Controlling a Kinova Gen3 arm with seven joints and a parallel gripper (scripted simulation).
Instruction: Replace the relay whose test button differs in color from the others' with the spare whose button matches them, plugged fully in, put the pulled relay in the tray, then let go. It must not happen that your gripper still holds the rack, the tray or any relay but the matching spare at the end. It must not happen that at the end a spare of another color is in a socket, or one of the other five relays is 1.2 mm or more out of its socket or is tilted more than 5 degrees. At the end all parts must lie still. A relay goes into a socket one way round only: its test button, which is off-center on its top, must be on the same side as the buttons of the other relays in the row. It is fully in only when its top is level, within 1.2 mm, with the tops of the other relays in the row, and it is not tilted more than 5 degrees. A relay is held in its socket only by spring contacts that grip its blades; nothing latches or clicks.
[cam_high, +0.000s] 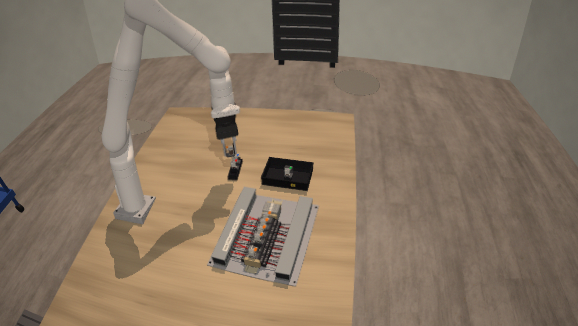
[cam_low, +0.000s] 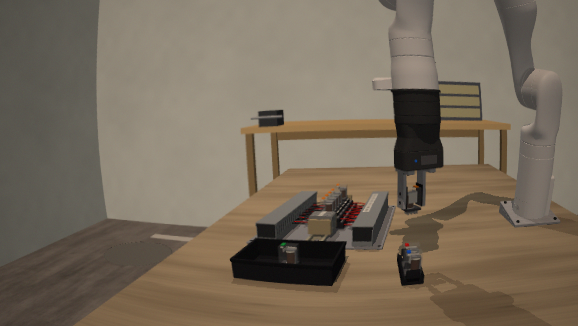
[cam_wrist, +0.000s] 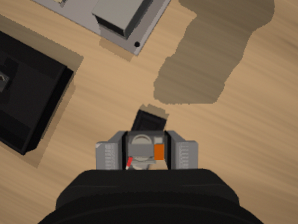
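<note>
Fingers of the black two-finger gripper (cam_low: 411, 204) are clamped on the clear orange-buttoned spare relay (cam_wrist: 143, 151), lifted clear for carrying; green-buttoned relay (cam_low: 287, 251) lies in the black rectangular tray (cam_low: 261, 266); grey socket panel (cam_high: 298, 220) waits.

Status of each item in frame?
claw: shut on orange-button relay, raised above the table
orange-button relay: gripped, in the air
black tray: holds one relay
green-button relay: upright in the tray
spare holder: two relays in it
relay row: orange buttons showing
</note>
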